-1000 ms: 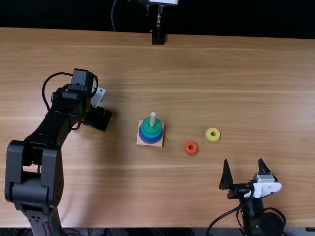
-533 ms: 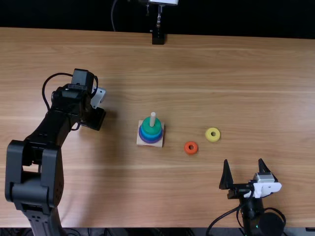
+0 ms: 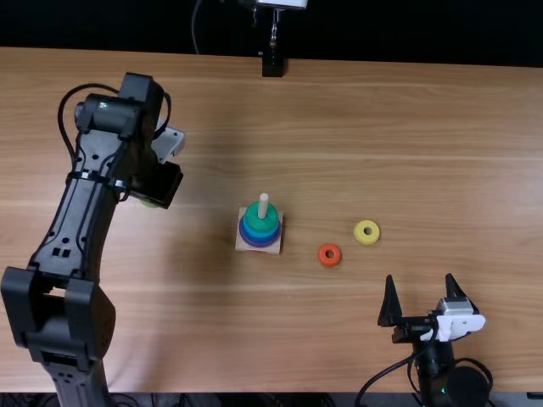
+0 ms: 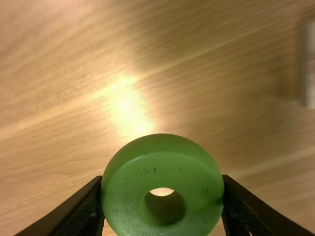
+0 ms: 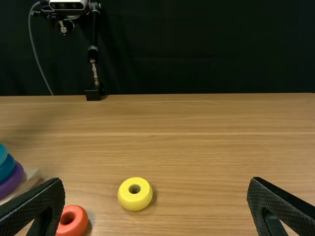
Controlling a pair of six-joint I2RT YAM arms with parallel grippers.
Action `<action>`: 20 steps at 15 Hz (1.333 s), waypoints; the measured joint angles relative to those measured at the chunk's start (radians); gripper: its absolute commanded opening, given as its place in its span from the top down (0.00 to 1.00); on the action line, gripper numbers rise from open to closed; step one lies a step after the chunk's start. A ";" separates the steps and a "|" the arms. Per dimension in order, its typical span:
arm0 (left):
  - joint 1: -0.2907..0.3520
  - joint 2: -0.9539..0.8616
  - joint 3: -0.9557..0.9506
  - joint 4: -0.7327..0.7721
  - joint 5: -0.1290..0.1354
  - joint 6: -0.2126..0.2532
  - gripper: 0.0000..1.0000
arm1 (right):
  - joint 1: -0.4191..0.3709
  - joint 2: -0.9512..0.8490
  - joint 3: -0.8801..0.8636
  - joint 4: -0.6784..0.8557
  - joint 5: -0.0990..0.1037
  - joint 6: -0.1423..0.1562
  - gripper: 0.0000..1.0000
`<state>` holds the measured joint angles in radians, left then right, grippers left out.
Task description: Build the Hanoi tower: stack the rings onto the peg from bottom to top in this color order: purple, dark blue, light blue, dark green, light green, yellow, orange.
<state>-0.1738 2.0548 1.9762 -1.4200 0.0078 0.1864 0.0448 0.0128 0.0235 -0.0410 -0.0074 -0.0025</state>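
The left arm has just changed its pose: its wrist sits farther toward the far side than in the earlier top views, and a sliver of green now peeks from under it. The left hand (image 4: 162, 178) is clamped on the light green ring (image 4: 162, 147), held by its sides, so this looks like the start of the lift. That is the right colour next: on the peg (image 3: 263, 203), purple (image 5: 12, 182), dark blue (image 5: 6, 169), light blue (image 5: 2, 154) and dark green (image 3: 257, 218) are stacked in order. The ring is left of the peg, so it needs carrying right and its hole lining up before release; a tilt could catch the peg's tip. The yellow ring (image 3: 360, 234) and orange ring (image 3: 322, 255) wait on the surface (image 3: 382, 153) to the right. The right hand (image 3: 420, 275), near side, has its fingers apart and empty.
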 measured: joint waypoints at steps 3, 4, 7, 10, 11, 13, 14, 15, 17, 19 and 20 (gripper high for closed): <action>-0.105 0.000 0.177 -0.077 0.001 -0.033 1.00 | 0.000 0.000 0.000 0.000 0.000 0.000 0.00; -0.135 0.000 0.230 -0.089 0.002 -0.058 1.00 | 0.000 0.000 0.000 0.000 0.000 0.000 0.00; -0.214 0.000 0.335 -0.095 0.003 -0.138 1.00 | 0.000 0.000 0.000 0.000 0.000 0.000 0.00; -0.280 0.000 0.348 -0.097 0.004 -0.212 1.00 | 0.000 0.000 0.000 0.000 0.000 0.000 0.00; -0.297 0.000 0.348 -0.097 0.004 -0.223 1.00 | 0.000 0.000 0.000 0.000 0.000 0.000 0.00; -0.325 0.000 0.348 -0.097 0.005 -0.240 1.00 | 0.000 0.000 0.000 0.000 0.000 0.000 0.00; -0.338 0.000 0.348 -0.097 0.004 -0.244 1.00 | 0.000 0.000 0.000 0.000 0.000 0.000 0.00; -0.344 0.000 0.348 -0.097 0.004 -0.251 1.00 | 0.000 0.000 0.000 0.000 0.000 0.000 0.00; -0.351 0.000 0.348 -0.097 0.004 -0.272 1.00 | 0.000 0.000 0.000 0.000 0.000 0.000 0.00; -0.359 0.014 0.349 -0.097 0.004 -0.281 1.00 | 0.000 0.000 0.000 0.000 0.000 0.000 0.00; -0.367 0.029 0.349 -0.097 0.004 -0.285 1.00 | 0.000 0.000 0.000 0.000 0.000 0.000 0.00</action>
<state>-0.5407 2.0838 2.3253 -1.5173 0.0120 -0.0990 0.0448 0.0128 0.0235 -0.0414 -0.0074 -0.0025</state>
